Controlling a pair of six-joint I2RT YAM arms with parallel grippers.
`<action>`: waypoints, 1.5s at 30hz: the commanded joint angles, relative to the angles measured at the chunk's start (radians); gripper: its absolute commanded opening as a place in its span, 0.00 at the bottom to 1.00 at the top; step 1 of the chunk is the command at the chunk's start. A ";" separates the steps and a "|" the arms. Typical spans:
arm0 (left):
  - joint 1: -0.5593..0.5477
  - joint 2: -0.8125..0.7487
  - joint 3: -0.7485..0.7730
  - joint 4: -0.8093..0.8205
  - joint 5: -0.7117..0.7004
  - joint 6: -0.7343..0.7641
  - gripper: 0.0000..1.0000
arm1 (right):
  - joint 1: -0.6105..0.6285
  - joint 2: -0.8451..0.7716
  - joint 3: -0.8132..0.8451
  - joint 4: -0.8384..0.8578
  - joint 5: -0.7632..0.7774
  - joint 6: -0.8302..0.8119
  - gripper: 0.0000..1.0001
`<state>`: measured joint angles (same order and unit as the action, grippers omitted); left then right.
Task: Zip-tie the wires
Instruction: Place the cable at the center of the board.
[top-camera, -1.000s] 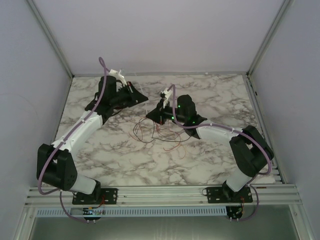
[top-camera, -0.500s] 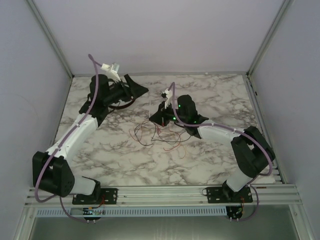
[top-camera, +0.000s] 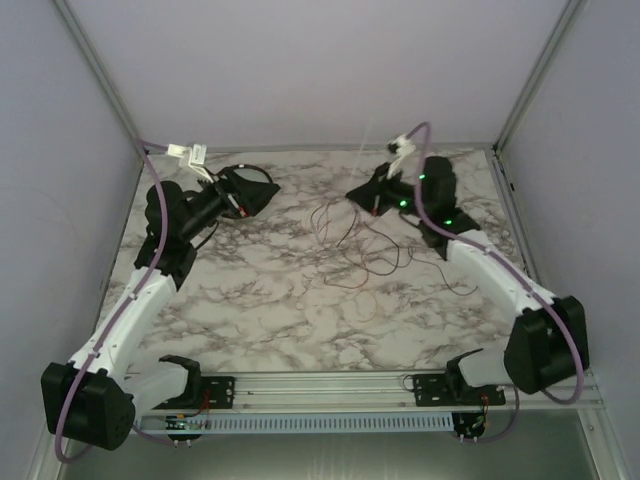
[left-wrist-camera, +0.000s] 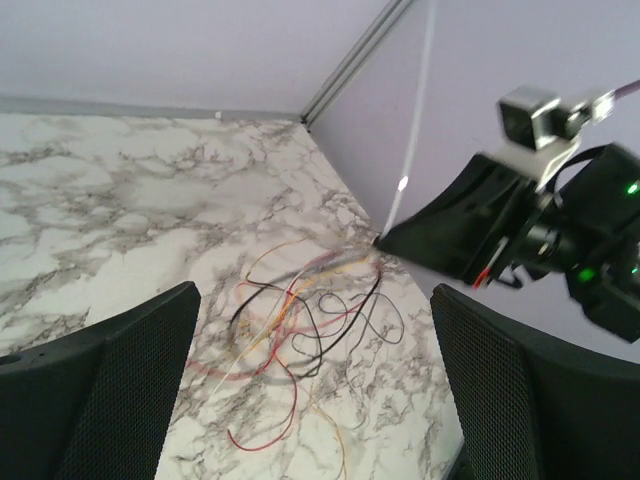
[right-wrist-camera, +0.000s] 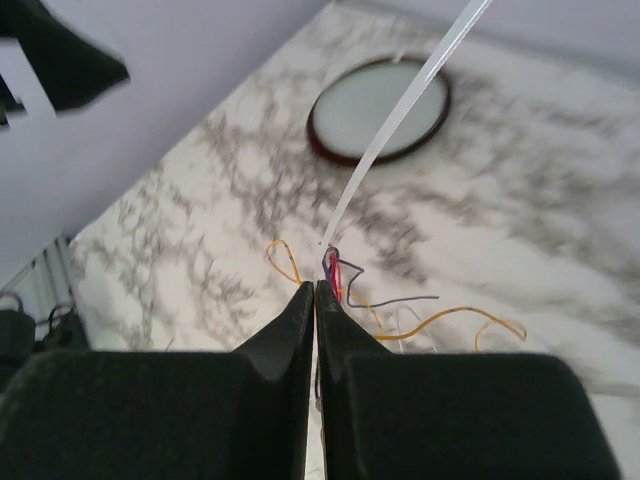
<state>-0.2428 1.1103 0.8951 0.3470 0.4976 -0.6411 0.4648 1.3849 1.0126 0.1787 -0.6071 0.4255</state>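
- Closest in on the overhead view, both arms are bolted to the metal rail (top-camera: 330, 385). The left arm (top-camera: 130, 310) reaches up the left side and the right arm (top-camera: 500, 280) up the right.
- Past the rail is the marble table (top-camera: 260, 300).
- The wires (top-camera: 355, 245) are a loose red and black tangle lying on the marble a bit right of centre. They sit between the two grippers, but way closer to the right one.
- The far end of the tangle bunches up and runs straight to the tip of the right gripper (right-wrist-camera: 316, 287). Its fingers are pressed tight together, and it looks to be pinching the wires right there.
- A thin pale zip tie (right-wrist-camera: 420, 95) sticks out from that same spot, pointing up and away.
- The left gripper (top-camera: 262, 192) hangs over the far-left part of the table. Its fingers (left-wrist-camera: 120, 390) are spread wide, well apart from the wires.
- Farthest back in the right wrist view, a round dark-rimmed dish (right-wrist-camera: 375, 105) sits flat on the marble, beyond the tangle.
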 joint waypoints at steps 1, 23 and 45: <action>0.004 -0.049 -0.008 0.090 0.034 0.033 1.00 | -0.132 -0.125 0.135 -0.106 -0.107 -0.005 0.00; -0.020 -0.111 -0.091 0.101 0.298 0.208 1.00 | -0.023 0.106 0.116 -0.077 -0.521 -0.011 0.00; -0.266 0.176 -0.203 0.217 0.155 0.649 0.86 | -0.014 0.122 0.136 -0.077 -0.558 0.010 0.00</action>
<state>-0.4740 1.1984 0.6170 0.4969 0.6685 -0.0853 0.4496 1.5517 1.1080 0.0669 -1.1339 0.4301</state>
